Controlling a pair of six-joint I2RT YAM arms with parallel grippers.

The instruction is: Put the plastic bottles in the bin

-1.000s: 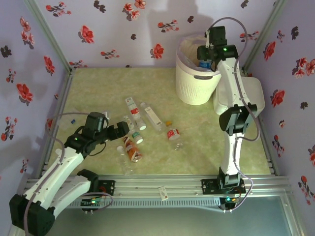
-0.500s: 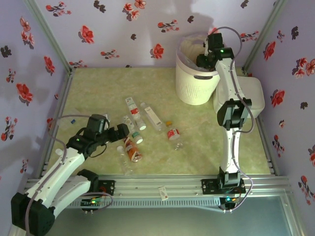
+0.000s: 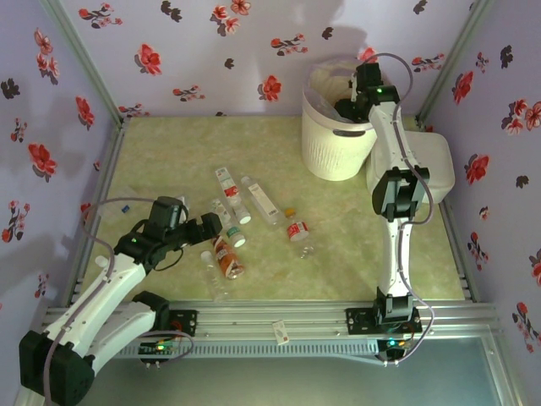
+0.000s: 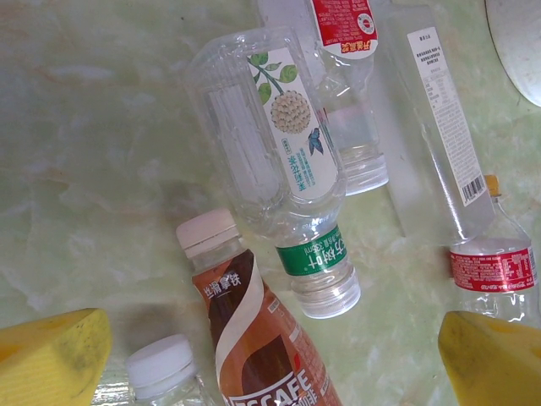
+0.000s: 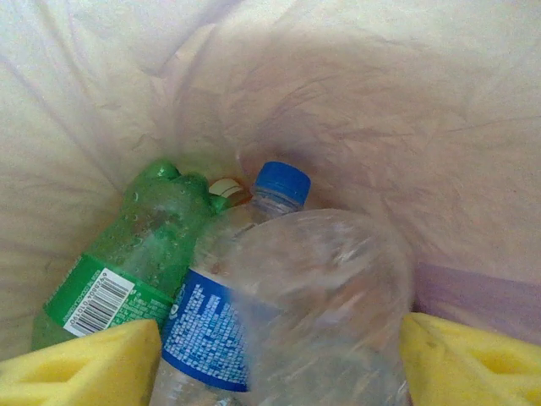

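1. The right claw (image 5: 279, 364) hangs in the mouth of the bin (image 3: 334, 156) with its yellow pads (image 5: 80, 364) spread apart. A blurred clear bottle (image 5: 325, 296) sits between them, free of one pad. Whether it touches the other cannot be told.
2. Under it, inside the pale pink liner (image 5: 380, 101), lie a green bottle (image 5: 127, 254) with a barcode label and a blue-capped bottle (image 5: 279, 182) with a blue label. They touch side by side.
3. Seen from above, the bin stands at the far right of the table (image 3: 169, 152), near the flowered back wall and just beside a flat white box (image 3: 435, 165).
4. The left claw (image 4: 275, 355) is wide open and holds nothing. It sits low over the loose bottles in the middle of the table.
5. Between its pads lies a brown coffee bottle (image 4: 254, 338) with a cream cap, and a white-capped bottle (image 4: 161, 368) lies just beside that. A clear bottle with a green neck band (image 4: 270, 152) lies just beyond them.
6. Further out lie a tall clear bottle with a white printed label (image 4: 431, 127) and a red-labelled bottle (image 4: 494, 271).
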